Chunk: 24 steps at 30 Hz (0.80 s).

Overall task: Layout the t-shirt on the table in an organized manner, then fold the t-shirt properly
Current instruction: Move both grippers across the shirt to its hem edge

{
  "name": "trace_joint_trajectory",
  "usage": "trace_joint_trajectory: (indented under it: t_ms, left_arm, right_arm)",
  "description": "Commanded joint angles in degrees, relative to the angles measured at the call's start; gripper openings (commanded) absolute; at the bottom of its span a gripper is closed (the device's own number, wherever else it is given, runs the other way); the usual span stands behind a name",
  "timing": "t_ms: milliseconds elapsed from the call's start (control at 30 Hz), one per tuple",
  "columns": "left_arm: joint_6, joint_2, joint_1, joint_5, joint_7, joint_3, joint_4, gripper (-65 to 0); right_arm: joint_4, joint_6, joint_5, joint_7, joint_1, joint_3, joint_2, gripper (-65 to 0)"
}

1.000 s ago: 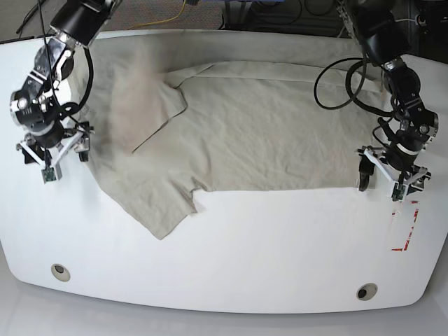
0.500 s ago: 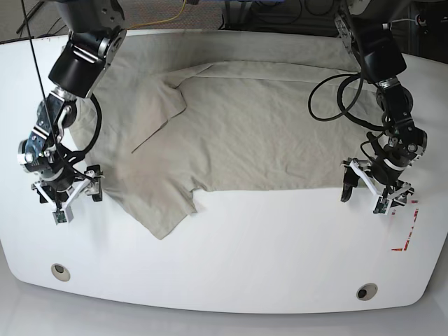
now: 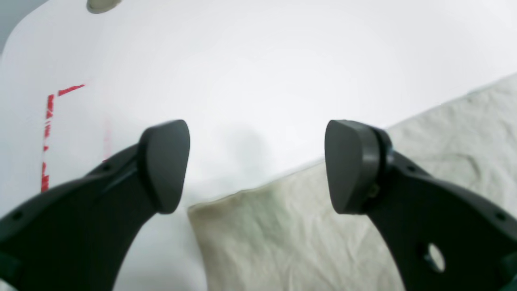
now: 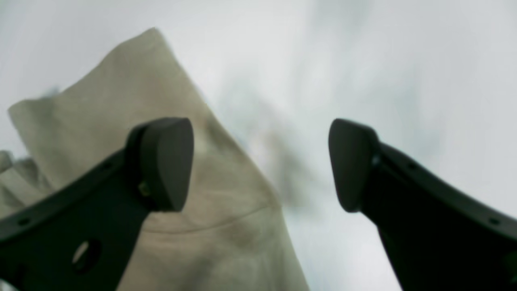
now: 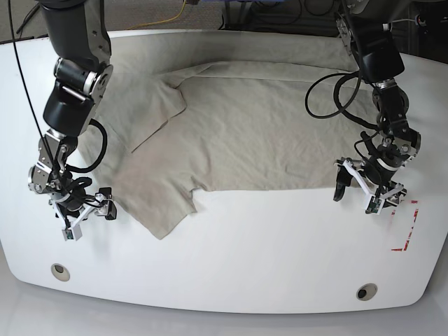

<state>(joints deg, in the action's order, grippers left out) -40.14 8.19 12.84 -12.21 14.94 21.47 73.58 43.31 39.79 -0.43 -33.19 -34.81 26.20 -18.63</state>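
Both grippers gape empty — left gripper point(image 5: 360, 190) and right gripper point(image 5: 85, 213) at the t-shirt point(image 5: 259, 133) edges.

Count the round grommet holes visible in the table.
2. One grommet hole sits near the table's front-left corner in the base view, the other grommet hole near its front-right corner. The t-shirt may hide more.

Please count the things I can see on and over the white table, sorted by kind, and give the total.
T-shirt: 1
Round holes in the table: 2
Red tape outline: 1
Robot pincers, both open: 2, left pincer, right pincer
Total: 6
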Motion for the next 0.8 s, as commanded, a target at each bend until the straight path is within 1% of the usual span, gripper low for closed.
trace_joint_trajectory:
  t_ms: [0,133,467,767]
  left_arm:
    - [0.1,0.6,1.2,0.9,-1.5,0.1,1.1,-15.7]
    - [0.1,0.6,0.9,0.9,-1.5,0.1,1.1,-15.7]
    - [0.1,0.7,0.7,0.9,-1.5,0.3,1.1,-15.7]
    - [0.1,0.8,0.7,0.9,-1.4,0.3,1.1,-15.7]
  right_arm:
    - [-3.8,0.2,1.0,4.3,-3.5,0.0,-1.5,-14.7]
    - [-7.7,0.2,0.9,6.9,-3.7,0.0,-2.6,-14.7]
    - [-7.8,0.2,1.2,6.9,0.5,0.3,-3.0,-14.7]
    - [-7.7,0.2,1.3,6.6,4.2,0.3,-2.8,-14.9]
